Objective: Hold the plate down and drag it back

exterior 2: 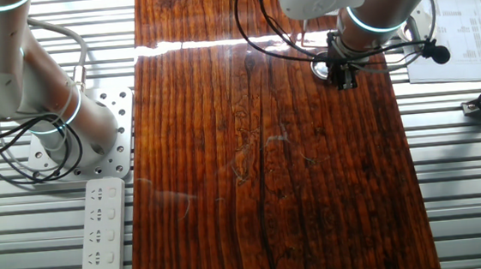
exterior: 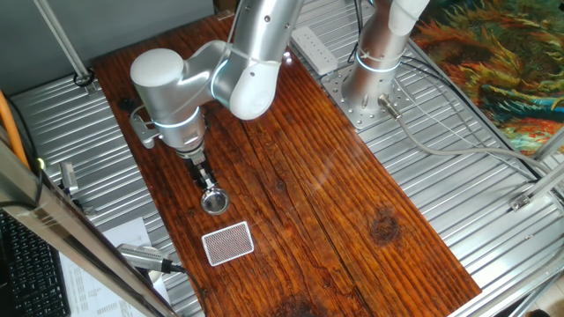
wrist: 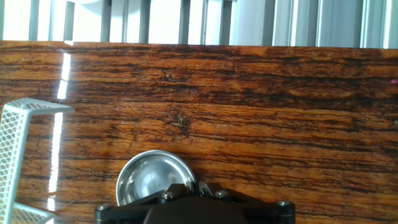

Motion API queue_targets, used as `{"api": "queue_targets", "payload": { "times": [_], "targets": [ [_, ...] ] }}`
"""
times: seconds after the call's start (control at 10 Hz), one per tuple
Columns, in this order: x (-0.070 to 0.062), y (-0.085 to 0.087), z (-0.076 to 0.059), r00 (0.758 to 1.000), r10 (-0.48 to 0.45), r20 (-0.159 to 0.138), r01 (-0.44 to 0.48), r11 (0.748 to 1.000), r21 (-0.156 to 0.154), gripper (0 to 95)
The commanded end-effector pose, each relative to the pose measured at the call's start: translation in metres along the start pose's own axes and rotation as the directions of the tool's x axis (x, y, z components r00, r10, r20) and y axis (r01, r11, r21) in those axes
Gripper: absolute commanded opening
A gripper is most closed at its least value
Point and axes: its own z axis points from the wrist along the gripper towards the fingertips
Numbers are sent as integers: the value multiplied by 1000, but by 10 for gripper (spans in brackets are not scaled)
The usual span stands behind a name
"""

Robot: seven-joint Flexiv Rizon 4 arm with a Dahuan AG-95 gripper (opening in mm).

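Note:
The plate (exterior: 215, 202) is a very small shiny silver dish on the wooden table (exterior: 335, 220), near its left side. My gripper (exterior: 209, 183) points straight down, its tips on or just over the plate's far rim. In the hand view the plate (wrist: 149, 177) lies just left of my gripper (wrist: 195, 186), partly hidden under it. The fingers stand close together, shut, with nothing between them. In the other fixed view my gripper (exterior 2: 343, 73) shows at the table's far right and the plate is partly hidden behind it.
A white mesh stand sits just in front of the plate and shows at the hand view's left edge (wrist: 15, 149). A white power strip (exterior: 315, 48) and an arm base (exterior: 374, 84) stand at the back. Metal slats surround the table.

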Motion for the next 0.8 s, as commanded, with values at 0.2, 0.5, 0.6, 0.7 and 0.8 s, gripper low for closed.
{"api": "queue_targets", "payload": {
  "times": [0.2, 0.5, 0.6, 0.7, 0.8],
  "targets": [
    [0, -1, 0, 1000, -2, 1, 2, 1000, -3, 0],
    [0, -7, -2, 1000, -8, 1, 8, 1000, -7, 0],
    [0, -8, -2, 1000, -9, 0, 9, 1000, -7, 0],
    [0, -9, -2, 1000, -11, 0, 11, 1000, -7, 0],
    [0, -11, -2, 1000, -14, 0, 14, 1000, -6, 0]
  ]
}}
